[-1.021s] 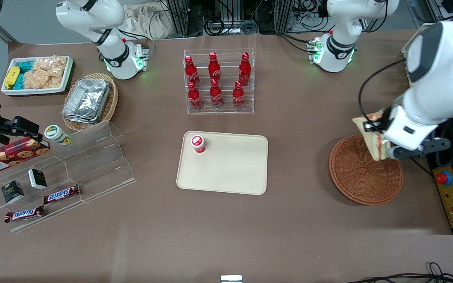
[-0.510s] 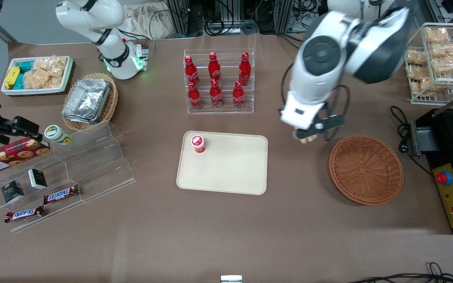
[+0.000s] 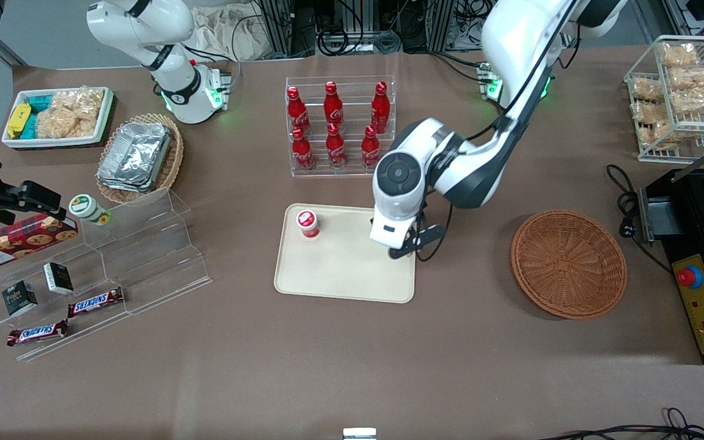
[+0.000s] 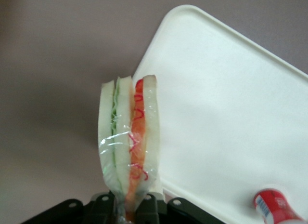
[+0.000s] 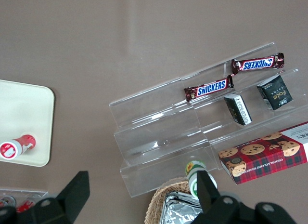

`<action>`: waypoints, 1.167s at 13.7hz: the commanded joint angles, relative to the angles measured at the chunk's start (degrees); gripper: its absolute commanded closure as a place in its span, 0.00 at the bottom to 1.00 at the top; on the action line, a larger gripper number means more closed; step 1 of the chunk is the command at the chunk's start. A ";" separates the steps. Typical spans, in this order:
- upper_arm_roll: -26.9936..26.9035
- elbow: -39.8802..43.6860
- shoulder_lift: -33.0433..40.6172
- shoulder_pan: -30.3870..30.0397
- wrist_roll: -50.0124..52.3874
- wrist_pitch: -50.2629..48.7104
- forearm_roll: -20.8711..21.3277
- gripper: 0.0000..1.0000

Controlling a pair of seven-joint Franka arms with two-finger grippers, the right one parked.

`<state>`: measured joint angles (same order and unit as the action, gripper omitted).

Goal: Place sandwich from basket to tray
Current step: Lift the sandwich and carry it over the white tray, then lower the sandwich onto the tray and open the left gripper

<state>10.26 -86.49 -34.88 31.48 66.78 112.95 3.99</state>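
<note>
1. Gripper (image 3: 402,249), clamped on the wrapped sandwich (image 4: 127,147), hangs over the tray (image 3: 352,269) edge nearest the basket (image 3: 568,264).
2. Basket empty, toward the working arm's end.
3. Remaining: lower, release beside the red-capped cup (image 3: 307,223).

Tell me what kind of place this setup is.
Likely a robot lab staged as a snack shop: a rack of red soda bottles, a clear stand of candy bars, and a claw holding a wrapped sandwich above a serving tray.
</note>
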 commanded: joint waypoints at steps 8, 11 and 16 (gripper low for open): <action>-0.68 1.68 -5.37 1.65 3.45 5.27 0.94 0.49; -0.68 1.59 -5.37 1.65 3.54 5.18 0.94 0.21; -1.11 1.76 3.74 1.30 7.83 -0.16 1.11 0.00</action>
<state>9.88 -84.27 -37.74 32.47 71.90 117.14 4.36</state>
